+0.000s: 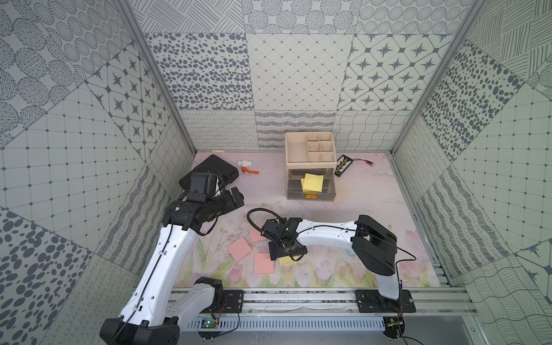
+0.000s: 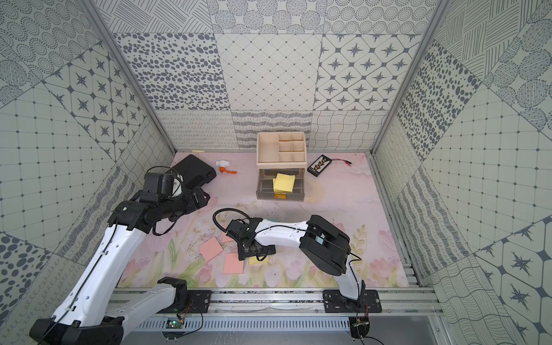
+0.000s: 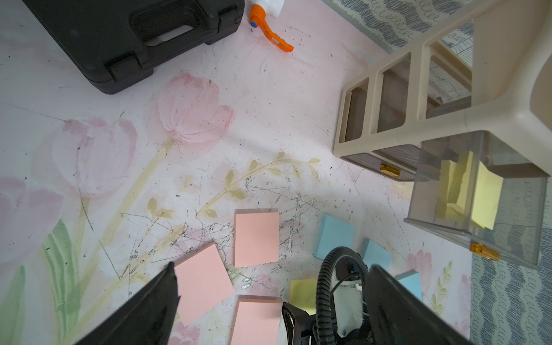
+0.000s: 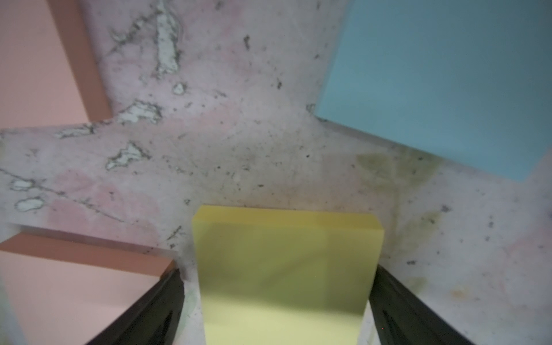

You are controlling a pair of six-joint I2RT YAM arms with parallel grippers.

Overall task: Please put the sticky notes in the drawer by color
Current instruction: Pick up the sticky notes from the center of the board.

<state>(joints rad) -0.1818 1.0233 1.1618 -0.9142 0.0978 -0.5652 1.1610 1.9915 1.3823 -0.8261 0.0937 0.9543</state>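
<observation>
Right wrist view: right gripper [image 4: 276, 273] straddling the last loose yellow sticky note [image 4: 286, 239]
Jaws wide open either side, nothing pinched yet (other yellows [image 1: 312, 182] sit in the open drawer [image 1: 298, 194], so it's matching colours).

we see the drawer unit [image 1: 309, 149] at the back of the table [image 1: 373, 209], 1 drawer [image 1: 294, 195] pulled forward with sticky notes [image 1: 312, 182] in it. left of the unit lies a valve [image 1: 246, 166], further left a case [image 1: 221, 167]; a battery holder [image 1: 343, 164] lies just right. the left gripper [image 1: 236, 198] hangs before the case. at the front, 3 loose pads [image 1: 239, 249] lie left of the right gripper [image 1: 285, 255], which straddles a 4th pad [image 4: 283, 268]; more pads [image 3: 334, 236] lie to its right.
</observation>
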